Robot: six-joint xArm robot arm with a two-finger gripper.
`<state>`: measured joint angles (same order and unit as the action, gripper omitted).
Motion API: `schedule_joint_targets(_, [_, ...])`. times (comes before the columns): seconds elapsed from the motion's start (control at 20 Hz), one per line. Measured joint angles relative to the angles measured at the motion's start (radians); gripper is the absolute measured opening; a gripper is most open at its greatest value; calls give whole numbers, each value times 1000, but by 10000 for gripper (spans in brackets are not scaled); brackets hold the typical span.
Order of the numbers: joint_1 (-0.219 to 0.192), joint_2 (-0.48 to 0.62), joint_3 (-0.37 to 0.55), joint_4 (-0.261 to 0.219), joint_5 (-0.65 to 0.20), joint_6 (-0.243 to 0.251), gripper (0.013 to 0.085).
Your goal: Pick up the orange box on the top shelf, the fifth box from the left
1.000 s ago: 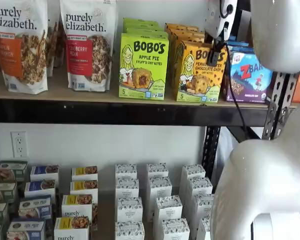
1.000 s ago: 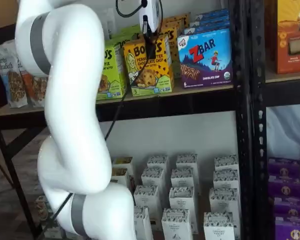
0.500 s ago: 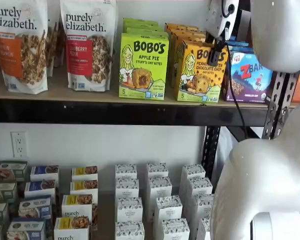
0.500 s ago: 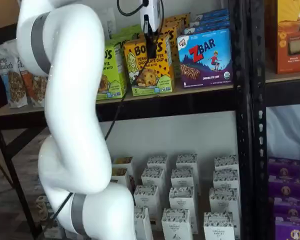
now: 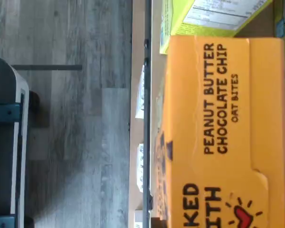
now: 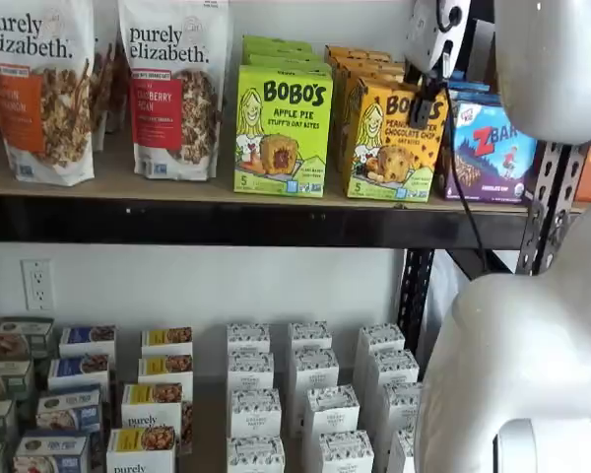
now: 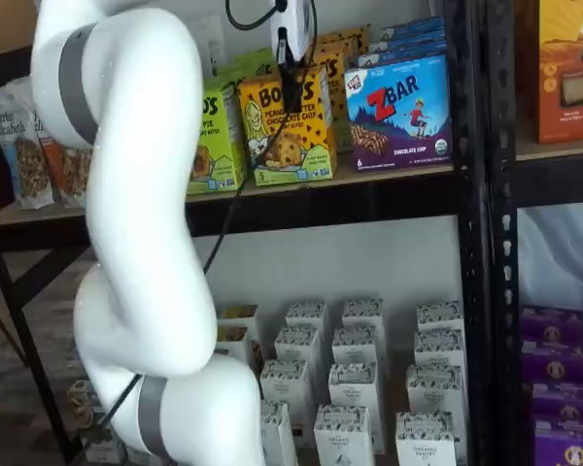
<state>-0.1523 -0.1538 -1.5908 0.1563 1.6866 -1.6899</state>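
Grey plank flooring fills the wrist view beside the yellow-orange Bobo's peanut-butter carton [image 5: 218,133], seen close. In both shelf views this one carton [image 6: 392,144] stands on the tan wooden top shelf [image 6: 128,182], centre right, unlifted; one white-bodied gripper [image 7: 291,92] overlaps it, closed on it. One lime-green carton [image 6: 282,133] and one blue ZBar carton [image 7: 400,112] flank it.

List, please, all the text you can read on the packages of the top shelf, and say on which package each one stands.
"BOBO'S APPLE PIE": green box
"PEANUT BUTTER CHOCOLATE CHIP OAT BITES": the orange box
"ZBAR CHOCOLATE CHIP": blue box
"purely elizabeth.": granola bags
The small print on all of them is too blurred to read.
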Motion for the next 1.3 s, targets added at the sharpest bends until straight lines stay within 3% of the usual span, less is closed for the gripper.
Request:
schedule_joint_targets(0.8, [29, -149, 109, -38, 28, 25, 170])
schedule_joint_targets(1.3, [-4, -350, 257, -42, 48, -3, 170])
